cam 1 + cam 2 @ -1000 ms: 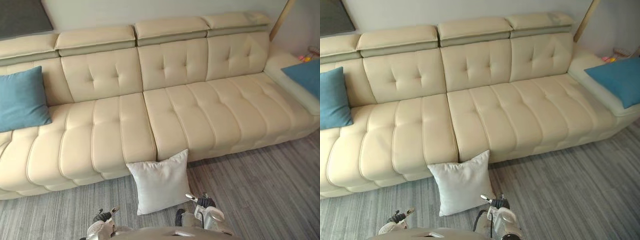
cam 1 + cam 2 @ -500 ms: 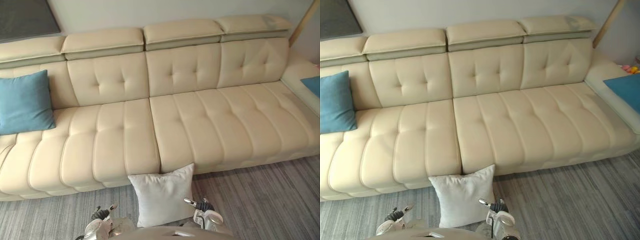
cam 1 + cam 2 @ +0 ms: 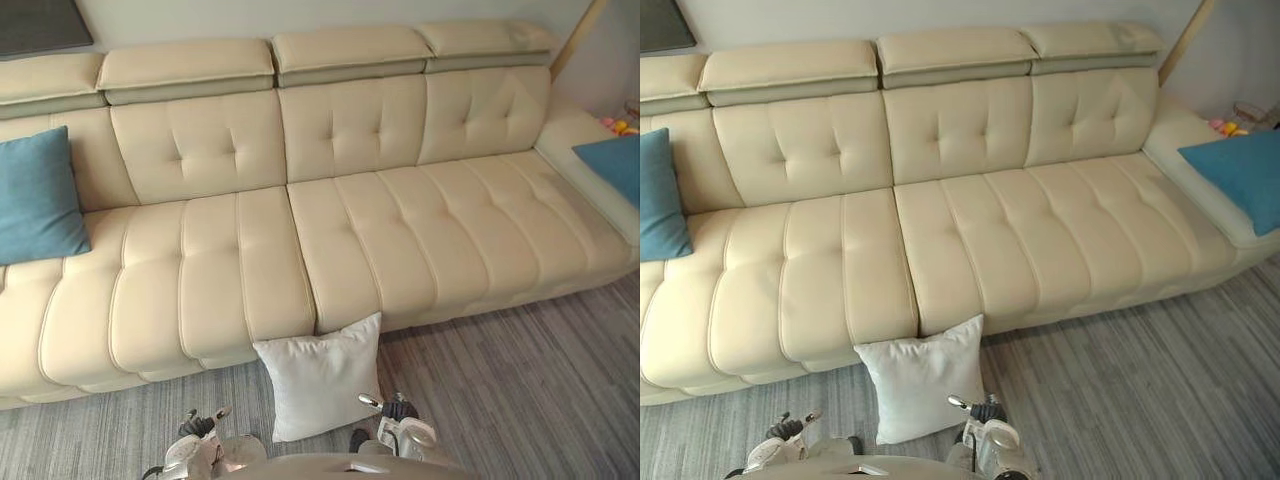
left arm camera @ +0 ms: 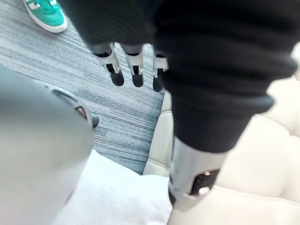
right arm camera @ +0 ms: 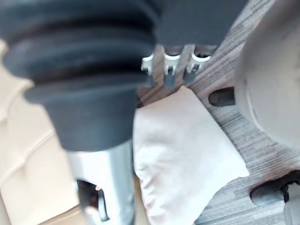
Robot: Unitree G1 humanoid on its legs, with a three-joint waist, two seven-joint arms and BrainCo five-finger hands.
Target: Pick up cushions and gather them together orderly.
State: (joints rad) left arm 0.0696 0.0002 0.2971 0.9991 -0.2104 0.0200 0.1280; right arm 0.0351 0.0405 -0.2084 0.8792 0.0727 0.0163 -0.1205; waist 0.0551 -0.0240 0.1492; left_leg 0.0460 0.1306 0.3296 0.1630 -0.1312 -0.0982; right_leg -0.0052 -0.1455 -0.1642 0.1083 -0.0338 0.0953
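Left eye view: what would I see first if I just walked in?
The big cream sofa stretching across the whole view. Next, the white cushion on the grey floor against the sofa's front. Then the left blue cushion and right blue cushion at its two ends.

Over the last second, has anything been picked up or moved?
Nothing was moved or taken hold of; the whole view shifted, so only the camera and both hands moved. The white cushion still leans on the floor against the sofa front. The left blue cushion and right blue cushion stay at its ends. The left hand and right hand stay low, open, empty.
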